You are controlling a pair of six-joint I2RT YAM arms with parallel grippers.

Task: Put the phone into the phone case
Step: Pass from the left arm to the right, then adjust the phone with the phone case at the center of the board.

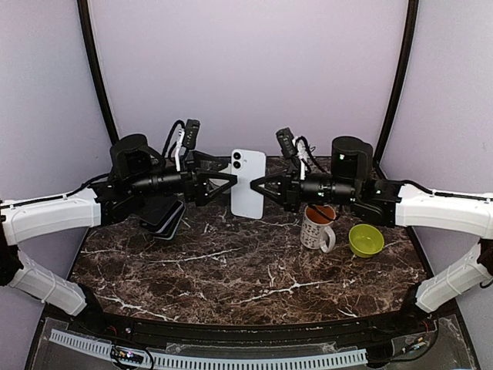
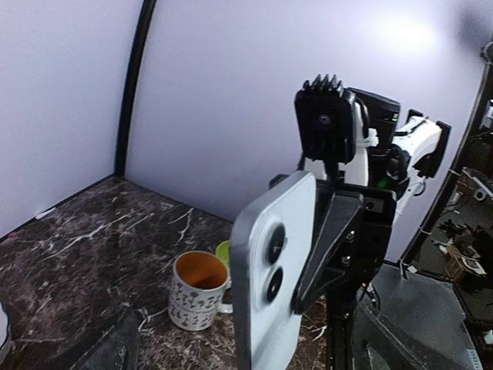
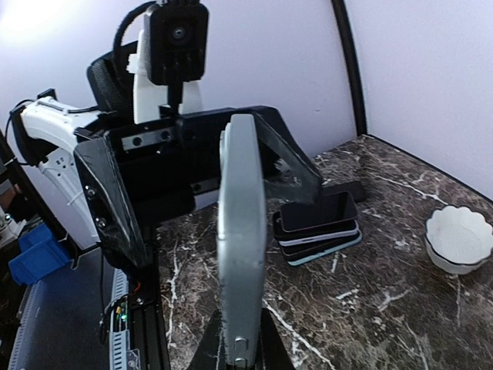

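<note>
The right tool [image 1: 256,185] pinches the upright white slab phone [image 1: 248,202] by one edge. The left tool [image 1: 229,183] gapes wide, holding nothing. That thin hold may let it swing or drop.

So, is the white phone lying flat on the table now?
No, the white phone stands upright, its edge gripped by the right claw, above the table.

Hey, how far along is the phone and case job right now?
Done: the white phone is up off the table. In hand: the right gripper pinches its edge; the left gripper stands open beside it. Left: whether a case is on it, I cannot tell; the dark stack lies untouched.
</note>
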